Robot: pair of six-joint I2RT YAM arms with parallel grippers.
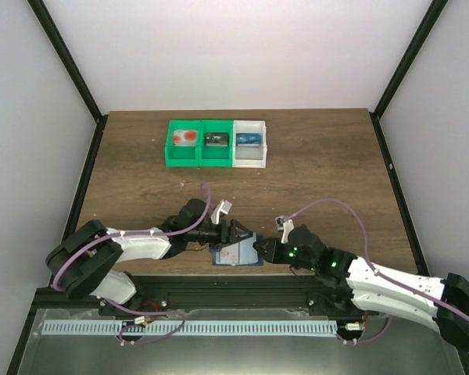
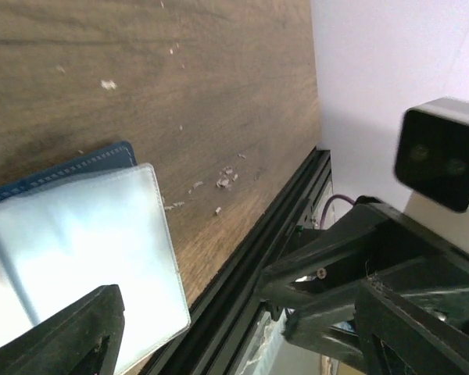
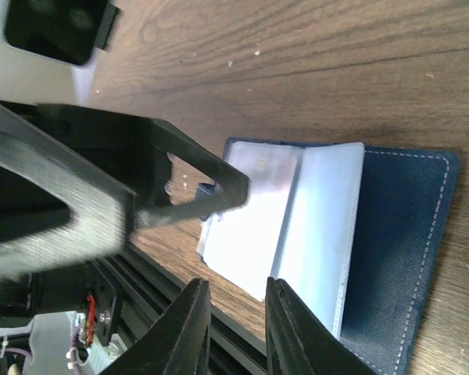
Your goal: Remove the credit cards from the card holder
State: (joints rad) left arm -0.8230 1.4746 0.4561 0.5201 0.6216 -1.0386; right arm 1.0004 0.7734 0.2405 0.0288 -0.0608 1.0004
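Observation:
The card holder lies open near the table's front edge, dark blue with pale glossy inner pockets. A pale credit card with faint red marks shows in its pocket in the top view. Another whitish credit card with red circles lies in the green bin. My left gripper is open over the holder's left part, one finger above the clear pocket. My right gripper hovers at the holder's right edge, slightly open, with only wood and rail showing between its fingers.
A green bin stands at the back, with a black card-sized item in its right compartment. A white bin beside it holds a blue item. A black rail runs along the front edge. Both grippers are close together.

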